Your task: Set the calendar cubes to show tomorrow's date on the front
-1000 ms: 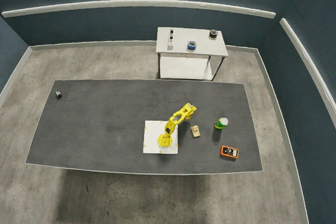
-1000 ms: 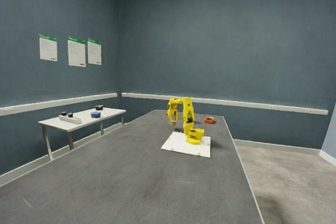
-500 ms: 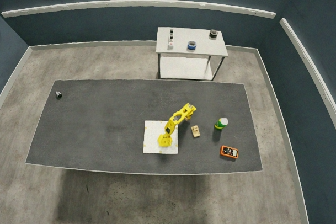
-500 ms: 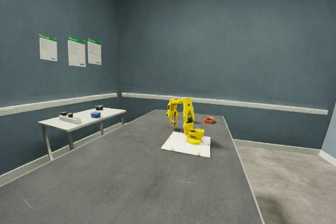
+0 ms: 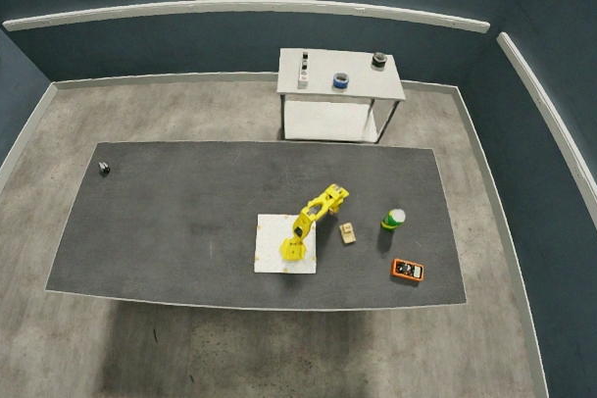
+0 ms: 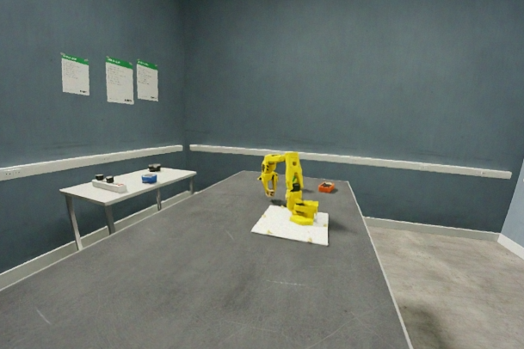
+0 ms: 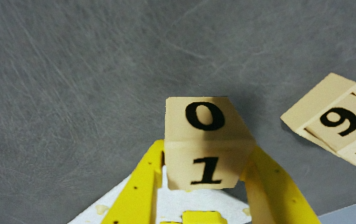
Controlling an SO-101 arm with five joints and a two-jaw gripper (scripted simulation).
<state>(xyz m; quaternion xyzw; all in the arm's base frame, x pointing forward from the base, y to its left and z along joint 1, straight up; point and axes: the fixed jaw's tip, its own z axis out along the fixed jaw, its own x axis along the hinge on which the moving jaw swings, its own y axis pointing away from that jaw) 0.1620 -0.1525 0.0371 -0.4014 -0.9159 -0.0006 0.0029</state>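
Observation:
My gripper [image 5: 334, 211] [image 6: 270, 192] [image 7: 208, 161] is shut on a pale wooden cube [image 7: 200, 142] and holds it above the table, beyond the white base plate. In the wrist view this cube shows a black 0 on its upper face and a black 1 on the face below, both upright in that picture. The calendar tray [image 5: 349, 240] stands on the table to the right of the arm in the top view. The other cube [image 5: 346, 228] [image 7: 341, 120] is at the tray's far end and shows a 9, tilted in the wrist view. The month's name and front digits are not readable.
A green can with a pale top [image 5: 393, 220] stands right of the tray. An orange multimeter [image 5: 407, 270] [image 6: 326, 187] lies nearer the table's right front corner. The arm stands on a white plate [image 5: 272, 245] [image 6: 275, 225]. A small dark object [image 5: 104, 168] lies at the far left.

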